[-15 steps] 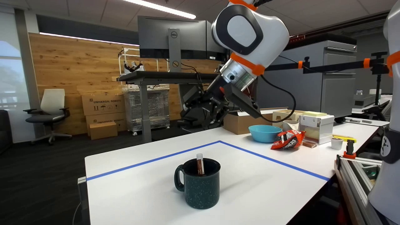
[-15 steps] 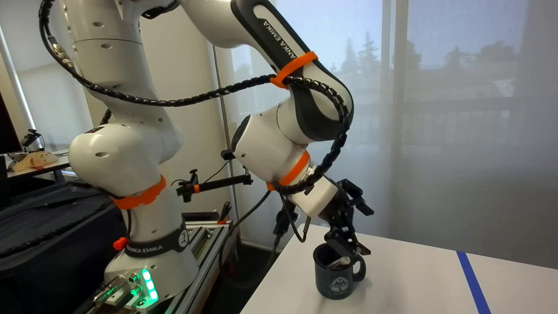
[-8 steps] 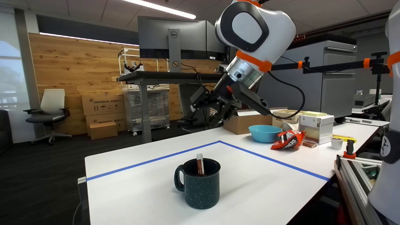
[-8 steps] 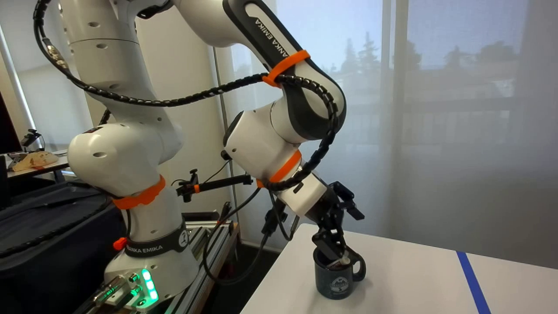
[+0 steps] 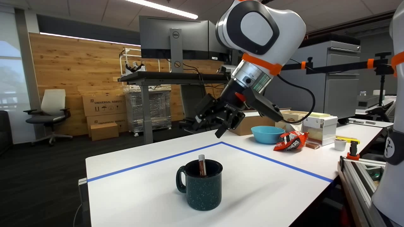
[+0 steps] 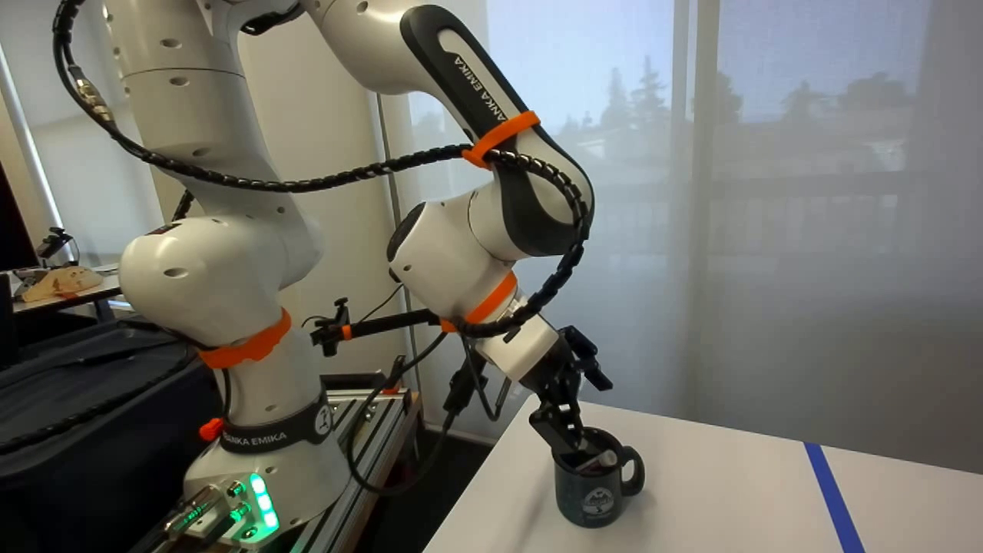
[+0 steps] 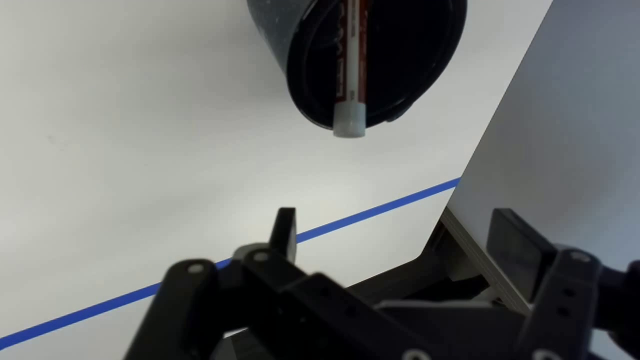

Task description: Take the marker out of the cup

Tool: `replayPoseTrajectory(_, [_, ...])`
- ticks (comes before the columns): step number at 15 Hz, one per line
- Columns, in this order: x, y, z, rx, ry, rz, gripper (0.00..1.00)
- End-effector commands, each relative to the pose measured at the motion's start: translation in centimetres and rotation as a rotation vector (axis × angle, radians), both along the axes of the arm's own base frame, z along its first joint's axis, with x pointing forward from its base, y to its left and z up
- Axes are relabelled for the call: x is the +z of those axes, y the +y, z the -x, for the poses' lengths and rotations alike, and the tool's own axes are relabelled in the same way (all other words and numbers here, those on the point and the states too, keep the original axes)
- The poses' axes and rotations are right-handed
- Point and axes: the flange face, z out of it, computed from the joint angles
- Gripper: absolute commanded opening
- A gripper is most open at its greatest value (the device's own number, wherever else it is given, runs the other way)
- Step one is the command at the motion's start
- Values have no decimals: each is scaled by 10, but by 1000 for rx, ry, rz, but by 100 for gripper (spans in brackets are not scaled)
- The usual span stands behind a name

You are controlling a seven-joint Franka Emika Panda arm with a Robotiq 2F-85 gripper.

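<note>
The dark teal speckled mug [image 5: 204, 194] stands upright on the white table; it also shows in an exterior view [image 6: 584, 499] and, from above, in the wrist view [image 7: 274, 27]. The marker [image 5: 202, 167] leans inside it, its white end above the rim. In the wrist view the marker [image 7: 351, 75] shows a reddish-brown label, and the white end points toward my jaws. My gripper [image 5: 208, 129] is open and empty, tilted, apart from the mug and higher. In an exterior view the lower finger of the gripper [image 6: 587, 415] overlaps the mug's opening. The marker's lower part is hidden.
A light-blue bowl [image 5: 267, 135], a red snack bag [image 5: 292, 141], a cardboard box [image 5: 255, 123] and a small white cup [image 5: 340, 144] stand at the table's far side. Blue tape [image 5: 274, 160] marks lines on the table. The table's edge shows in the wrist view.
My open gripper has moved right and slightly down in an exterior view, and left in an exterior view from behind the arm. The mug and marker have not moved.
</note>
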Motion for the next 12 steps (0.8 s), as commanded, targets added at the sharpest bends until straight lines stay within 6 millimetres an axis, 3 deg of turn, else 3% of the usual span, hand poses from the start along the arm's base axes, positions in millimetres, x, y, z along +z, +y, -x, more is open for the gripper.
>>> replayPoseTrajectory(1, [2, 4, 5, 10, 8, 8, 66])
replayPoseTrajectory(2, [1, 4, 5, 9, 8, 5, 58])
replayPoseTrajectory(4, [-1, 2, 5, 10, 8, 7, 55])
replayPoseTrajectory(9, [-19, 0, 4, 12, 36, -4, 67])
replayPoseTrajectory(10, [-24, 2, 4, 16, 45, -11, 74])
replayPoseTrajectory(12, [-34, 8, 5, 37, 55, -27, 71])
